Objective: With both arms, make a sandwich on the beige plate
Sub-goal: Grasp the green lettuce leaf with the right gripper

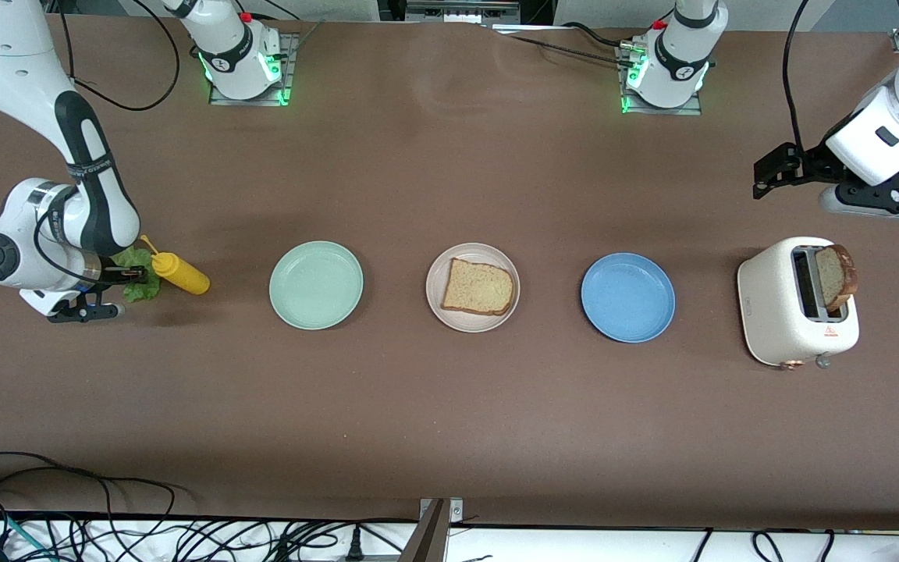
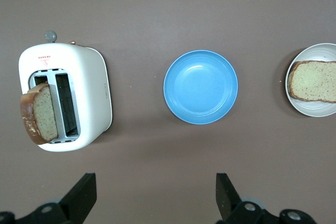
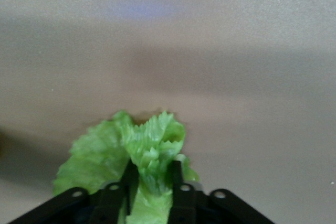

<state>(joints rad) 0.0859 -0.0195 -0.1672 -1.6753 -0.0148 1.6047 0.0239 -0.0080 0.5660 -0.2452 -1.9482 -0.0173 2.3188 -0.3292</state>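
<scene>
With one bread slice (image 1: 478, 286) already on the beige plate (image 1: 438, 269) mid-worktop, right gripper (image 3: 151, 179) jaws pinch the lettuce leaf (image 3: 113, 153) beside the mustard bottle (image 1: 180, 273); left gripper (image 2: 155, 195) hangs wide over the worktop near the toaster (image 1: 777, 312), second slice (image 1: 836, 277) unplaced.

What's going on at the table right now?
The right gripper is pinched on the lettuce at the right arm's end of the table, beside the mustard bottle. One bread slice already lies on the beige plate. The second slice sticks up out of the toaster. The left gripper waits open above the table by the toaster. The green plate and blue plate hold nothing.
</scene>
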